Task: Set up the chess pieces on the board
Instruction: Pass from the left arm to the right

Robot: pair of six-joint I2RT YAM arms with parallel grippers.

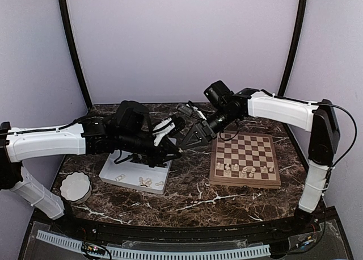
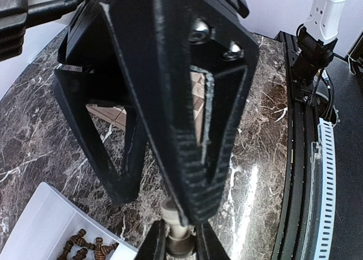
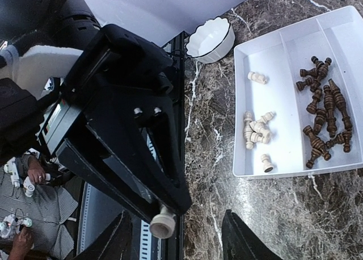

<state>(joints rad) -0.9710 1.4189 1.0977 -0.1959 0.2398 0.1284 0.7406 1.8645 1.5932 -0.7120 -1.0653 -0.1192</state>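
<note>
My left gripper (image 1: 176, 152) (image 2: 180, 246) is shut on a pale cream chess piece (image 2: 177, 229), held in the air over the marble between the tray and the board. My right gripper (image 1: 191, 138) (image 3: 177, 226) is open; its fingers straddle the left gripper's tip and the same piece (image 3: 162, 221). One right finger overlaps the piece in the left wrist view. The chessboard (image 1: 245, 158) lies at the right with several pale pieces (image 1: 241, 170) along its near rows. More pale pieces (image 3: 254, 129) and dark pieces (image 3: 323, 118) lie in the tray.
A white two-compartment tray (image 1: 113, 172) (image 3: 283, 72) sits left of centre on the marble table. A white scalloped bowl (image 1: 75, 187) (image 3: 211, 38) stands at the near left. Both arms meet above the table's middle.
</note>
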